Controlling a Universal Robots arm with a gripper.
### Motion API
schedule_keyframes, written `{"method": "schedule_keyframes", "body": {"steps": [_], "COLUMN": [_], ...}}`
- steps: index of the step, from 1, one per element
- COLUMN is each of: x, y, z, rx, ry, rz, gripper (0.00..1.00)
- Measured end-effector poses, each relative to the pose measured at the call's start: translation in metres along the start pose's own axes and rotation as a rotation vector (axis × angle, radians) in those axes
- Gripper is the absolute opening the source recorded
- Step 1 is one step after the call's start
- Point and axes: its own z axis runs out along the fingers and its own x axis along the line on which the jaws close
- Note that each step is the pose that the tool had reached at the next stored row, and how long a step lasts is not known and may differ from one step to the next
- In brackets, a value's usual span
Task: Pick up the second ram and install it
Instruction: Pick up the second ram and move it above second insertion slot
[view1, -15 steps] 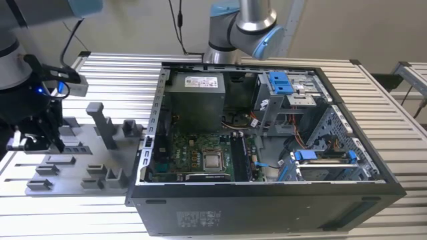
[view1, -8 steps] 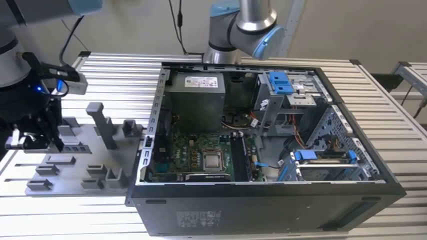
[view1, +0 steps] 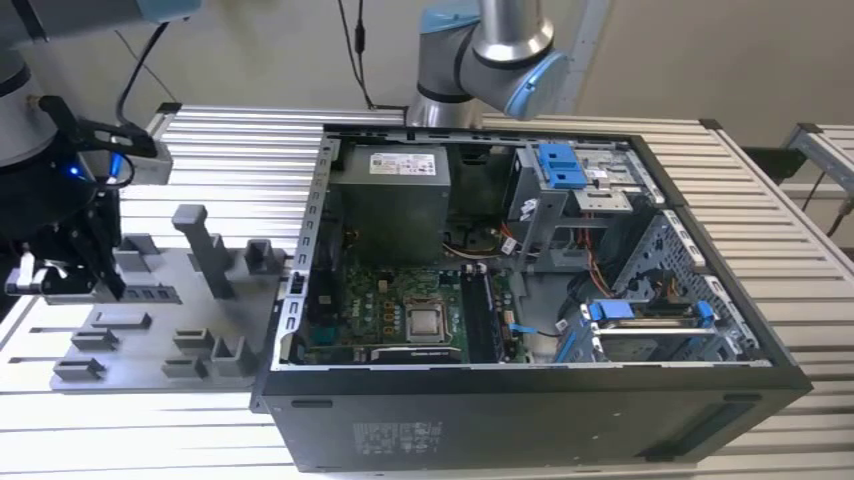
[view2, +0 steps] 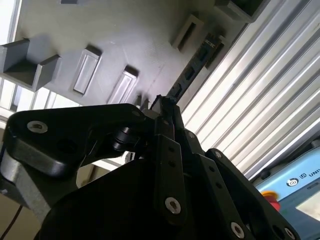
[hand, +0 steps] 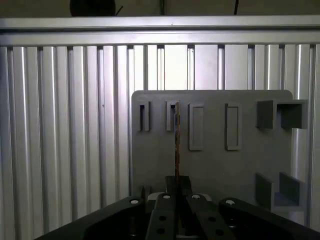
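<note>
The second ram (hand: 176, 145) is a thin dark stick, seen edge-on in the first wrist view and as a dark board with black chips (view2: 192, 72) in the second wrist view. My gripper (hand: 176, 186) is shut on its near end, fingers pressed on both faces (view2: 167, 104). The stick's far end reaches one of the narrow slots of the grey fixture plate (hand: 215, 170); whether it still sits in the slot I cannot tell. In the exterior view my gripper (view1: 107, 280) hangs over that plate (view1: 147, 345) at the exterior view's left, well apart from the open computer case (view1: 534, 400).
The motherboard (view1: 387, 300) lies in the case, with long black slots (view1: 477, 312) beside the processor socket. A power supply (view1: 387, 190) and blue drive brackets (view1: 561, 165) stand around it. Upright grey posts (view1: 194, 235) rise from the fixture plate. Ribbed aluminium table (hand: 60, 125) lies all round.
</note>
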Motion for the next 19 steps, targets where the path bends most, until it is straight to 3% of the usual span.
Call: {"method": "schedule_keyframes", "body": {"steps": [14,19], "x": [0.0000,0.0001], "y": [0.0002,0.0003], "z": [-0.0102,-0.0173], "rx": [0.0001,0.0000], "ry": [-0.0001,0.0000], "rz": [0.000,0.000], "gripper": [0.14,0.14]}}
